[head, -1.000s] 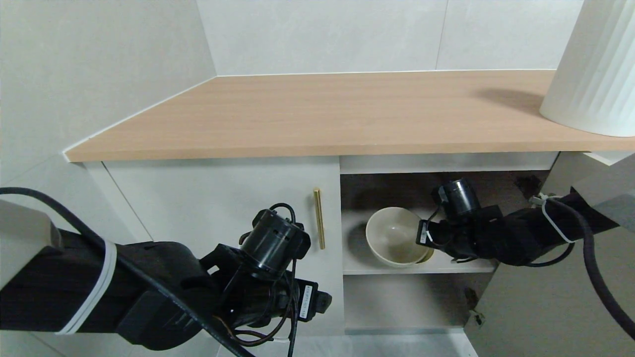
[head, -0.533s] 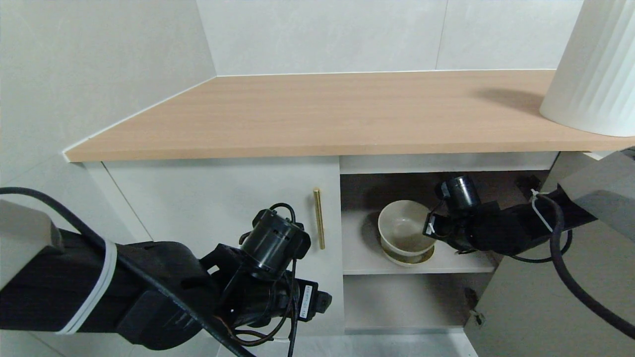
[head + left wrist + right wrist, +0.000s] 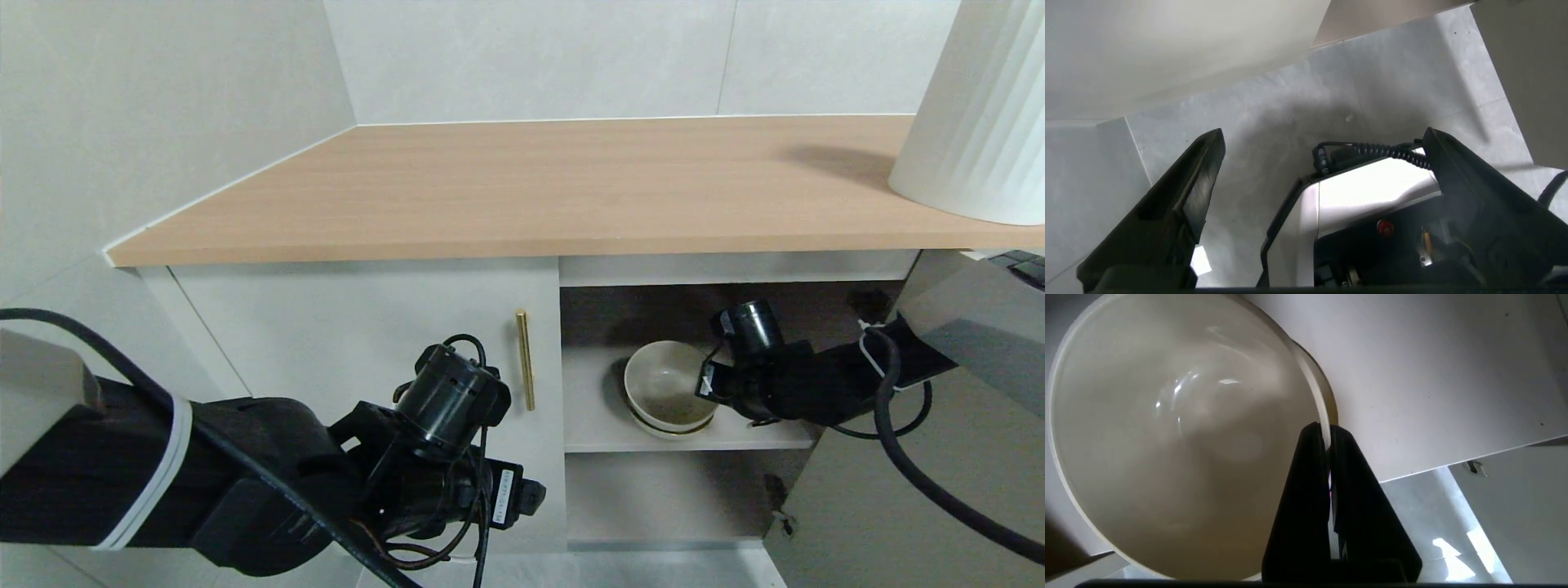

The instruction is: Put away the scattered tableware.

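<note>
A beige bowl (image 3: 665, 392) stands nearly upright on the cabinet's middle shelf (image 3: 594, 418), over a flat dish whose rim (image 3: 684, 428) shows beneath it. My right gripper (image 3: 709, 384) reaches into the cabinet from the right and is shut on the bowl's right rim. In the right wrist view the dark fingers (image 3: 1319, 478) pinch the rim of the bowl (image 3: 1184, 433), with my right gripper (image 3: 1328, 441) above the white shelf (image 3: 1437, 384). My left gripper (image 3: 1331, 163) is open and holds nothing; it hangs low in front of the shut left door, over the grey floor.
The left cabinet door is shut, with a gold handle (image 3: 524, 370). The right door (image 3: 898, 490) stands open beside my right arm. A white ribbed vessel (image 3: 976, 122) sits on the wooden counter (image 3: 531, 188). There is free room under the shelf (image 3: 669, 494).
The right gripper carried the bowl a little deeper into the cabinet, turned it from tilted to nearly upright and lowered it onto the dish. The left arm has not moved.
</note>
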Motion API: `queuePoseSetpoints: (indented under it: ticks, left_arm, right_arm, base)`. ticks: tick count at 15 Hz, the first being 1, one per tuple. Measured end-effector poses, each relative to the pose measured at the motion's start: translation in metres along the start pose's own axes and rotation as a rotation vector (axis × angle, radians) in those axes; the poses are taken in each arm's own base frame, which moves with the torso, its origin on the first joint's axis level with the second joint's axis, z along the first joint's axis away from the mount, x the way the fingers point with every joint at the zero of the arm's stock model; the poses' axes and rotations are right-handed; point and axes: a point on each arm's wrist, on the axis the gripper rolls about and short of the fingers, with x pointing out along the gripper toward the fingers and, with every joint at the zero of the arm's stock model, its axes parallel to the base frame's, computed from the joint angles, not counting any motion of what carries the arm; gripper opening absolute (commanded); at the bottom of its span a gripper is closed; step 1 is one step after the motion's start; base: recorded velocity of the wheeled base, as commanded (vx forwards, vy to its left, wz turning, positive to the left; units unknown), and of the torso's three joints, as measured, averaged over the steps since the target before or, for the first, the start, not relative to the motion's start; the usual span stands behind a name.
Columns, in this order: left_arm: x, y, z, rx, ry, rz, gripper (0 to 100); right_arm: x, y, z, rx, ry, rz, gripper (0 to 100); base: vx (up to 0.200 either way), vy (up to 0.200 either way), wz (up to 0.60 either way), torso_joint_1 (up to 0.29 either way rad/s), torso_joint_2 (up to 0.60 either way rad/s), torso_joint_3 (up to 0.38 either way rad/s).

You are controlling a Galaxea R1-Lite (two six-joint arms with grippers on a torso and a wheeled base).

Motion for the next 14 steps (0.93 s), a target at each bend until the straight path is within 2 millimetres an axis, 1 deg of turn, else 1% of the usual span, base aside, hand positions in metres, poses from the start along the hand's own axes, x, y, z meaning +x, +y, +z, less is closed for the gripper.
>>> queuePoseSetpoints:
  ticks: [4,5,11,14]
  left_arm:
    - [0.0,0.0,0.0,0.0,0.0,0.0,100]
    - [0.0,0.0,0.0,0.0,0.0,0.0,100]
    - [0.0,0.001,0.0,-0.002,-0.001,0.002,100]
    - [-0.004,0.006,0.005,-0.019,-0.02,0.006,100]
  right_arm:
    - [0.001,0.0,-0.001,-0.001,0.002,-0.001,0]
    - [0.001,0.0,-0.001,-0.001,0.001,0.0,100]
    - [-0.001,0.001,-0.002,-0.008,0.007,0.003,100]
    - [-0.012,-0.001,-0.001,-0.021,0.034,-0.005,100]
  base:
    - [0.0,0.0,0.0,0.0,0.0,0.0]
    - [0.0,0.0,0.0,0.0,0.0,0.0]
    - [0.0,0.0,0.0,0.0,0.0,0.0]
    - [0.0,0.0,0.0,0.0,0.0,0.0]
